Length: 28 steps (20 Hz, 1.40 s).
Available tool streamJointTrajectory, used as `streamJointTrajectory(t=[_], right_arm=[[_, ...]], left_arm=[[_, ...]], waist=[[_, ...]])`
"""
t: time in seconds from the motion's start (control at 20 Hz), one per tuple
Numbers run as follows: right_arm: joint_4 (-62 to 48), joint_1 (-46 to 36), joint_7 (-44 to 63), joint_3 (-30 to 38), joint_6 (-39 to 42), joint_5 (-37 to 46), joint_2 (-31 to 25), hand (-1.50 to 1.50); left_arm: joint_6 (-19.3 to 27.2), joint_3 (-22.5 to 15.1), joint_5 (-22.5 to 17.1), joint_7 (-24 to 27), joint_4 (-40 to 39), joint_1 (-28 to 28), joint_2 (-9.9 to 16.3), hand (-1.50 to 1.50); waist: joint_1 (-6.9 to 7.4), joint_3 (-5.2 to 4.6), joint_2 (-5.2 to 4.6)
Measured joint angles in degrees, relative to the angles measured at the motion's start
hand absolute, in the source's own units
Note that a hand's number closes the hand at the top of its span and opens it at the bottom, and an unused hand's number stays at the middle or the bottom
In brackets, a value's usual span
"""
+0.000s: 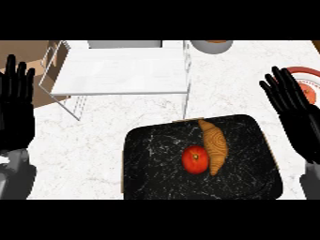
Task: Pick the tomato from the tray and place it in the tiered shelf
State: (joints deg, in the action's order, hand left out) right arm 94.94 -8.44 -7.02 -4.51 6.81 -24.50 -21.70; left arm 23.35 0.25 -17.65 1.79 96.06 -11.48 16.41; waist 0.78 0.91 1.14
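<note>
We see the tomato [195,159] touching a croissant [213,144] on the tray [155,159]; our left hand [8,112] and right hand [300,115] are spread, holding nothing.

Illumination even and bright across the pale counter [114,140], with no single source evident. Soft grey shadow lies under the white shelf [124,70], toward the counter's far left corner. The black tray [259,183] at the counter's near edge carries faint pale marbling and no strong glare. The tomato [195,159] shows a small dull highlight on its top. Both black hands read as near-flat silhouettes with little surface detail. No edge distortion noted
</note>
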Motion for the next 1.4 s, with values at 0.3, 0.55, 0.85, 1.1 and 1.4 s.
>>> streamJointTrajectory(t=[0.3,0.55,0.85,1.1,1.4], right_arm=[[3.51,3.0,1.51,5.51,-7.48,6.58,-4.6,1.5],[-0.29,10.93,9.03,7.24,-15.68,16.31,-8.7,-1.5],[11.25,21.58,12.63,6.05,-16.39,19.05,-8.3,-1.5],[22.15,25.96,18.75,3.75,-11.57,18.38,-11.31,-1.5],[34.8,25.19,34.18,0.83,-8.63,18.71,-16.07,-1.5]], left_arm=[[-3.66,-2.77,0.0,-7.79,-6.36,7.1,2.96,0.0],[-7.87,-6.03,-1.24,-12.53,-11.34,11.8,3.41,0.0],[-12.79,-6.08,-1.65,-12.93,-15.46,10.35,3.89,0.0],[-13.69,-6.39,-1.26,-14.12,-15.87,9.47,3.58,0.0],[-15.3,-5.89,-1.11,-13.23,-16.8,9.03,3.48,0.0]], waist=[[-2.73,-0.86,-0.83],[-3.76,-1.23,-1.49],[-2.43,-0.76,-0.87],[-1.9,-0.68,-0.72],[-1.18,-0.7,-0.75]])
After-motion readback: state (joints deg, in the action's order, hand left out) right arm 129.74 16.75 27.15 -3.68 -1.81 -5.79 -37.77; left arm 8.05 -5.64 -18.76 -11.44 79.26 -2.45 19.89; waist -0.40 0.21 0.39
